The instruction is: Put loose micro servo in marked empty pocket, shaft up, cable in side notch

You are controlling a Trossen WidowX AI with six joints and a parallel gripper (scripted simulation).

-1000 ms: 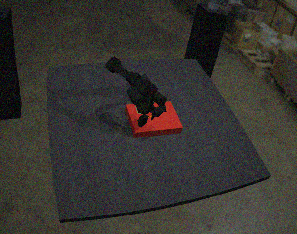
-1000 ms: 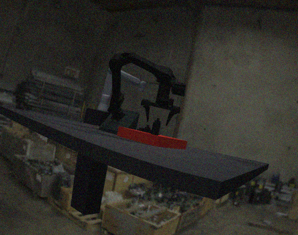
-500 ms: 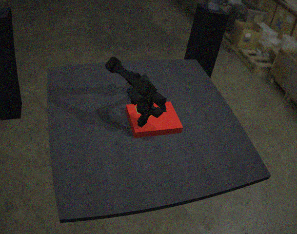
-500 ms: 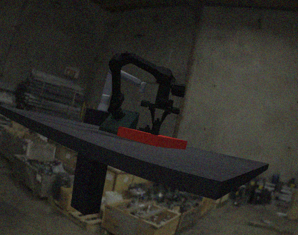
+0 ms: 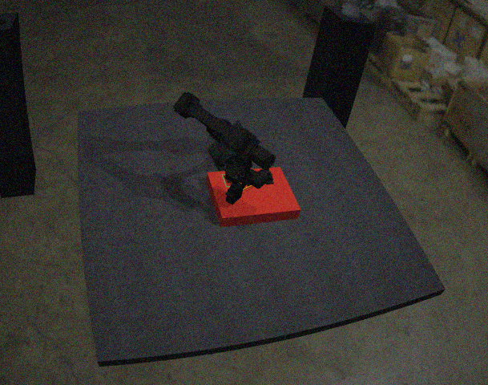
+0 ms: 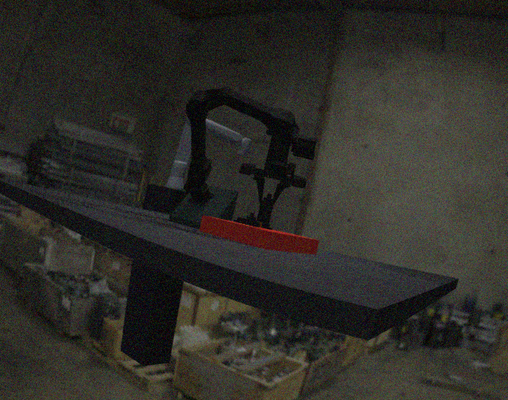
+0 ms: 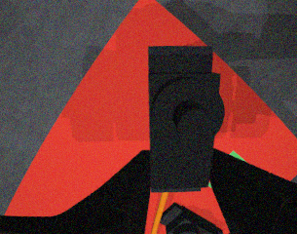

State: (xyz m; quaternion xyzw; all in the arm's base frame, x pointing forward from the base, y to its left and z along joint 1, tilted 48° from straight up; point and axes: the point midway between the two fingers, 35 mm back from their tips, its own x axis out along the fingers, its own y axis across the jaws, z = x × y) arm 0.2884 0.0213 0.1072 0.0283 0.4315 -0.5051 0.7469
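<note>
Pinching the servo (image 7: 181, 120) on the red deck (image 7: 103, 124), the gripper (image 7: 182, 175) is finishing the grasp – next, I judge, lifting toward the green-marked pocket (image 7: 237, 155) beside it.

Arm (image 6: 228, 103) is looking all matte black, chunky rounded links, claw (image 6: 265, 207) showing thin dark fingers.
</note>
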